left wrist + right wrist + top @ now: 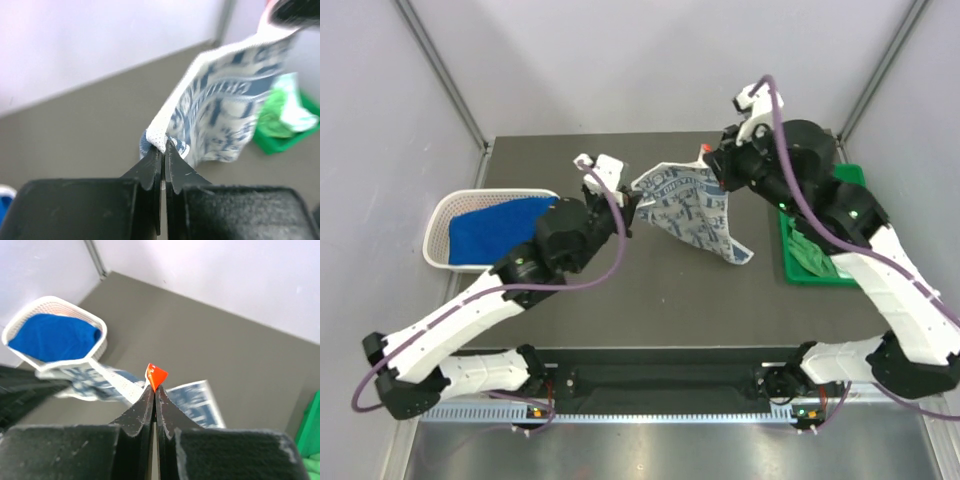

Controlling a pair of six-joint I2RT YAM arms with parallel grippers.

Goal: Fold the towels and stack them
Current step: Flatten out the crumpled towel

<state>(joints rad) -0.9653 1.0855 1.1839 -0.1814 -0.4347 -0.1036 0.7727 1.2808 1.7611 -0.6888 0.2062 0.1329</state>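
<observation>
Now | printed towel [692, 212] is held stretched between both grippers above the table [650, 300] | left gripper [163, 150] is pinched on one corner | right gripper [154, 389] is pinched on the orange-tagged corner | blue towel [495, 228] is seen in the basket [438, 215]

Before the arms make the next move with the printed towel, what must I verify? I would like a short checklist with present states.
1. The left gripper shut on the printed towel: ok.
2. The right gripper shut on it, beside the orange tag: ok.
3. Towel stretched flat between them: not ok, it sags.
4. Hanging corner off the table: cannot tell.
5. Towel apart from basket and green tray: ok.
</observation>
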